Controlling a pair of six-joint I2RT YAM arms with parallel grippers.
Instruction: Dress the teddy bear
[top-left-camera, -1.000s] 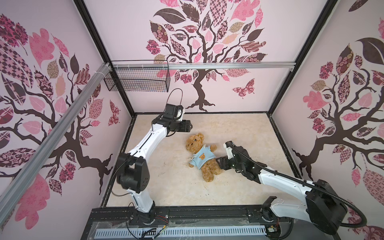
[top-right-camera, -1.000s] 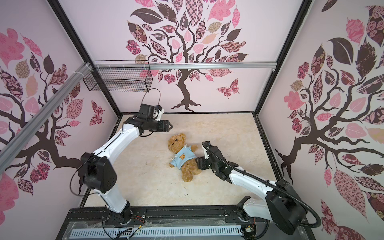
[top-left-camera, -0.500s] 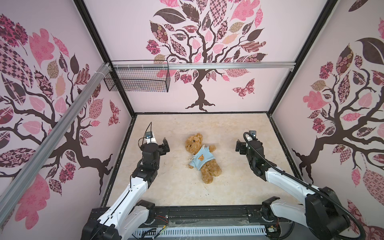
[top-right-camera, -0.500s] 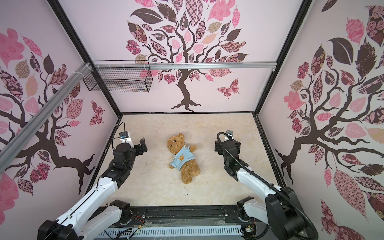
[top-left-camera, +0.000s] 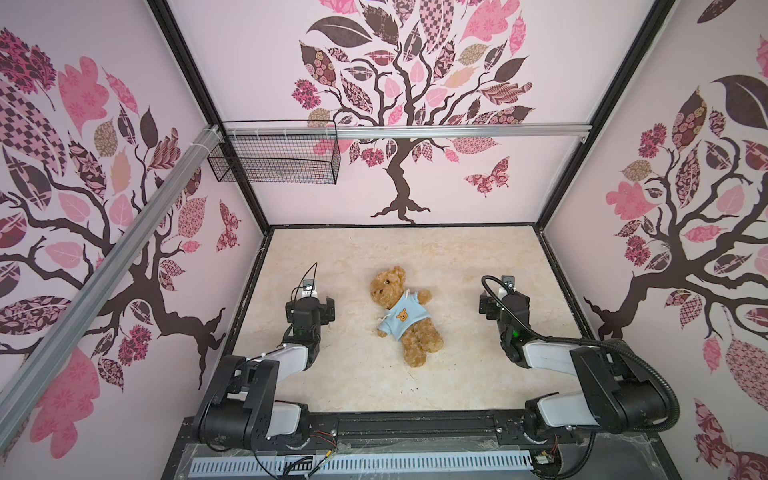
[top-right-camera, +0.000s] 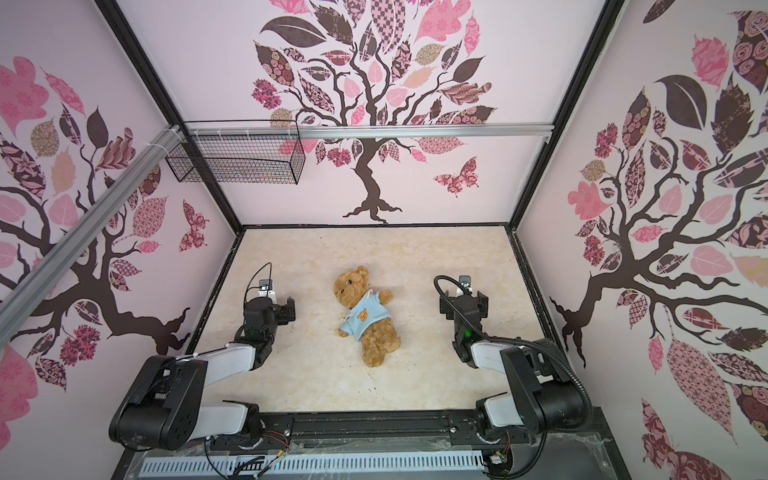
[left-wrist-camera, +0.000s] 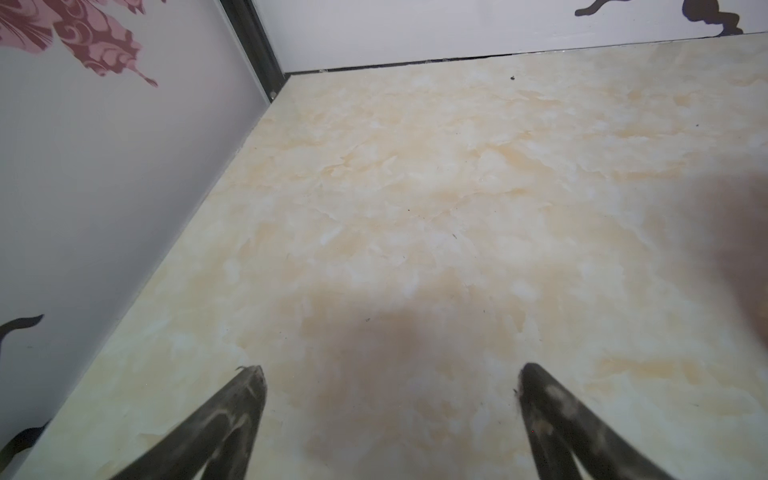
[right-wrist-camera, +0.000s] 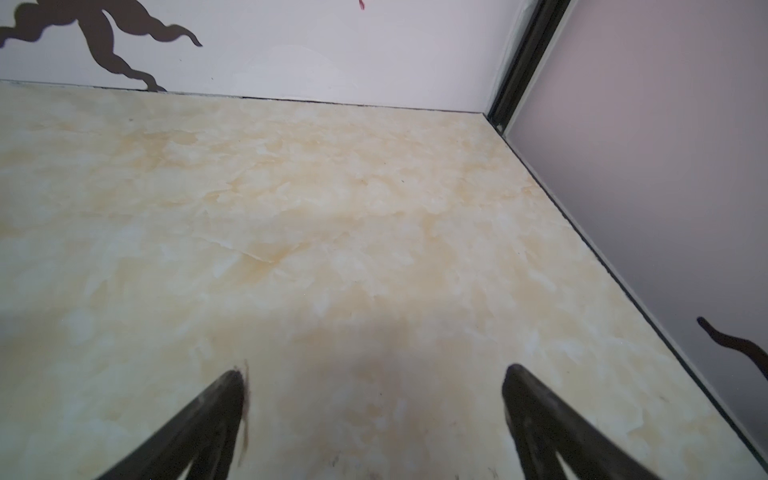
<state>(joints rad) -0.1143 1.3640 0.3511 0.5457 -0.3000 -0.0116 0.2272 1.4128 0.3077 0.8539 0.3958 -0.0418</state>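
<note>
My left claw (left-wrist-camera: 390, 370) is spread wide. Through its wrist camera I see both dark fingers (left-wrist-camera: 232, 415) splayed over bare marbled tabletop (left-wrist-camera: 415, 187), with only the claw's shadow between them. In a top view the left claw (top-left-camera: 311, 305) hangs low over the tabletop and points toward the back wall (top-left-camera: 457, 199). My right claw (right-wrist-camera: 374, 371) is spread just as wide over the same bare surface, and it shows in a top view (top-left-camera: 503, 305) facing the same way.

The teddy bear (top-left-camera: 419, 338) lies between the two claws, off to the right of the left claw and to the left of the right one, well apart from both. It is on its back with its head toward the back wall and its legs toward the arm bases, tilted a little. A light-blue shirt (top-left-camera: 401, 318) with a small orange bear face covers its torso, and the paw on the right-claw side sticks out of its sleeve. So does the other paw.

Beyond the left claw, a wire basket (top-left-camera: 274, 160) hangs high in the far corner.
</note>
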